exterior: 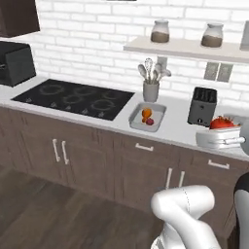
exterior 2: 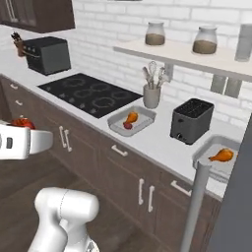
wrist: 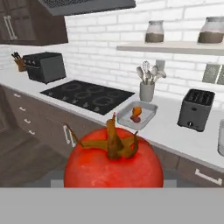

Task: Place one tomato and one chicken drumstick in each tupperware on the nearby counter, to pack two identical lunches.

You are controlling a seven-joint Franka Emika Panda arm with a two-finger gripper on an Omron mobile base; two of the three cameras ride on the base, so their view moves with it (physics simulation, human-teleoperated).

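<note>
Surface point(exterior 2: 162, 142) carries both tupperwares: one point(exterior 2: 132, 121) at 6 o'clock of the utensil crock, holding drumstick plus tomato; other point(exterior 2: 219, 157) at 3 o'clock of the toaster, drumstick only. Hand point(exterior 2: 19, 140) is grasping a tomato point(wrist: 113, 164) mid-air, off the surface. Judged: light, smooth, slippery, bruisable, so grip the equator gently. No long axis; stem points up.

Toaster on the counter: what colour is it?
Dark grey, nearly black. The toaster on the counter shows best in the right base view.
</note>
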